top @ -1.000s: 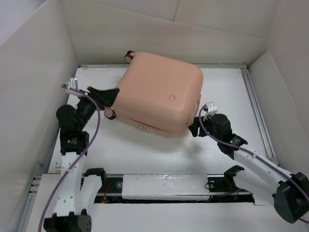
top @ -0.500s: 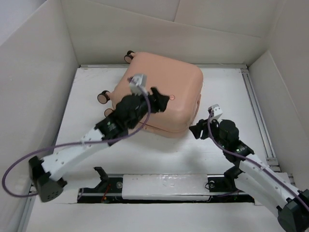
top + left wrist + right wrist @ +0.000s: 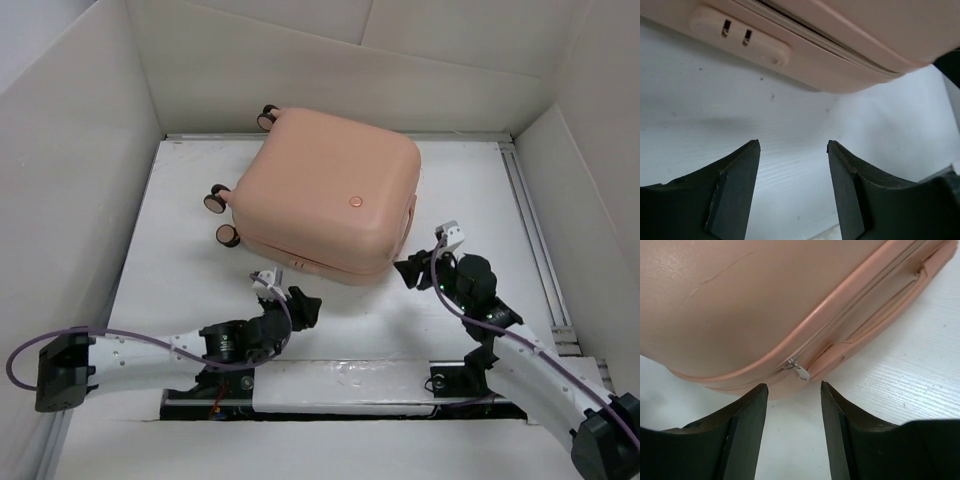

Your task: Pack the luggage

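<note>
Left tool [image 3: 300,305] now off luggage [image 3: 330,190]

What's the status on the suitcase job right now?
Left gripper open, empty, low in front of the suitcase. Right gripper open, aimed at the zipper pull. Suitcase lies flat, lid down. Nothing in between.

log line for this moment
luggage: shut, lying flat | left gripper: open, empty, short of near edge | right gripper: open, empty, facing zipper pull, not touching
</note>
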Controlling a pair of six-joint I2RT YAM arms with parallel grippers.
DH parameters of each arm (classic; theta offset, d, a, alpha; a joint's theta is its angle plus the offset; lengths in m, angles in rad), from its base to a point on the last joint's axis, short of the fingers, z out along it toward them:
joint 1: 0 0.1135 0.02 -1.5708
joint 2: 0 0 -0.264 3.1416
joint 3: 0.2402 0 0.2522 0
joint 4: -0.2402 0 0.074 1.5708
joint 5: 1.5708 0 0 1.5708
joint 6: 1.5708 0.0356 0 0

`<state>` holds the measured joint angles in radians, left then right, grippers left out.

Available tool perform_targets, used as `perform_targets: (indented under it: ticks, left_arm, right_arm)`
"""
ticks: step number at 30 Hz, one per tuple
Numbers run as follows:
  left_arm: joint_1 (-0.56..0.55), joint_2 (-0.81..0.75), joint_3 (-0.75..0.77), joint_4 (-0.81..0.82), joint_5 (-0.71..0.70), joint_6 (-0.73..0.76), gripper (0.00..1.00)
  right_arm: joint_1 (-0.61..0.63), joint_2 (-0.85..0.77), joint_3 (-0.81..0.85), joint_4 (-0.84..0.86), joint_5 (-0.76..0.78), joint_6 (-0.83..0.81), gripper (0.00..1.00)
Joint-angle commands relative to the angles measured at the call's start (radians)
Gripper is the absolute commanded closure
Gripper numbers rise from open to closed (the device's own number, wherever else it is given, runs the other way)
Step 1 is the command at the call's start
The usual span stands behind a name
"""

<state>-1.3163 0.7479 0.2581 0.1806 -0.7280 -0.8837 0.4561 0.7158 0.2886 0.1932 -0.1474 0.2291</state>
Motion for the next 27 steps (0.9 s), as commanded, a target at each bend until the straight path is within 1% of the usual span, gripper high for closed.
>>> perform_targets:
  ticks: [1, 3, 6, 7, 8, 9, 10, 11, 12, 15, 18, 19, 20, 21, 23, 24, 27]
  left_arm:
    - [0.049, 0.066, 0.010, 0.137, -0.019, -0.052, 0.47]
    - [0.071, 0.096, 0.001, 0.210, 0.004, -0.026, 0.47]
    - [0.080, 0.143, 0.001, 0.267, 0.004, -0.002, 0.46]
    - [0.124, 0.166, 0.001, 0.286, 0.022, 0.011, 0.46]
    - [0.158, 0.177, 0.012, 0.299, 0.053, 0.020, 0.46]
    - [0.233, 0.186, 0.001, 0.351, 0.137, 0.037, 0.46]
    - [0.233, 0.186, -0.011, 0.385, 0.180, 0.037, 0.47]
    - [0.302, 0.201, -0.023, 0.414, 0.224, 0.048, 0.47]
    - [0.321, 0.202, -0.034, 0.439, 0.275, 0.048, 0.49]
    - [0.321, 0.222, -0.045, 0.470, 0.286, 0.071, 0.49]
    - [0.321, 0.258, -0.036, 0.513, 0.329, 0.098, 0.52]
    - [0.321, 0.268, -0.036, 0.525, 0.355, 0.112, 0.52]
    - [0.321, 0.290, -0.036, 0.543, 0.380, 0.112, 0.54]
    - [0.321, 0.304, -0.036, 0.553, 0.380, 0.112, 0.54]
    - [0.312, 0.335, -0.027, 0.566, 0.380, 0.121, 0.58]
    - [0.312, 0.349, -0.026, 0.580, 0.380, 0.121, 0.59]
    - [0.284, 0.406, -0.002, 0.592, 0.380, 0.121, 0.63]
  right_arm:
    - [-0.023, -0.052, -0.016, 0.120, 0.034, 0.009, 0.47]
    - [-0.052, -0.041, -0.016, 0.130, -0.029, 0.009, 0.47]
    - [-0.083, 0.062, -0.003, 0.150, -0.134, -0.002, 0.43]
    - [-0.097, 0.123, 0.006, 0.178, -0.165, -0.002, 0.41]
    - [-0.097, 0.152, 0.026, 0.178, -0.193, -0.002, 0.40]
    - [-0.108, 0.181, 0.049, 0.178, -0.225, -0.014, 0.40]
    - [-0.108, 0.207, 0.058, 0.192, -0.241, -0.014, 0.40]
    - [-0.108, 0.255, 0.058, 0.201, -0.262, -0.014, 0.44]
    - [-0.118, 0.275, 0.072, 0.201, -0.282, -0.023, 0.44]
    - [-0.119, 0.316, 0.072, 0.264, -0.317, -0.024, 0.44]
    - [-0.119, 0.330, 0.061, 0.299, -0.328, -0.024, 0.44]
    - [-0.119, 0.321, 0.061, 0.299, -0.319, -0.033, 0.44]
    - [-0.128, 0.306, 0.052, 0.299, -0.299, -0.043, 0.44]
    - [-0.128, 0.306, 0.052, 0.287, -0.288, -0.043, 0.44]
    - [-0.128, 0.278, 0.052, 0.252, -0.255, -0.043, 0.44]
    - [-0.128, 0.269, 0.061, 0.238, -0.223, -0.053, 0.45]
    - [-0.128, 0.248, 0.061, 0.238, -0.201, -0.053, 0.48]
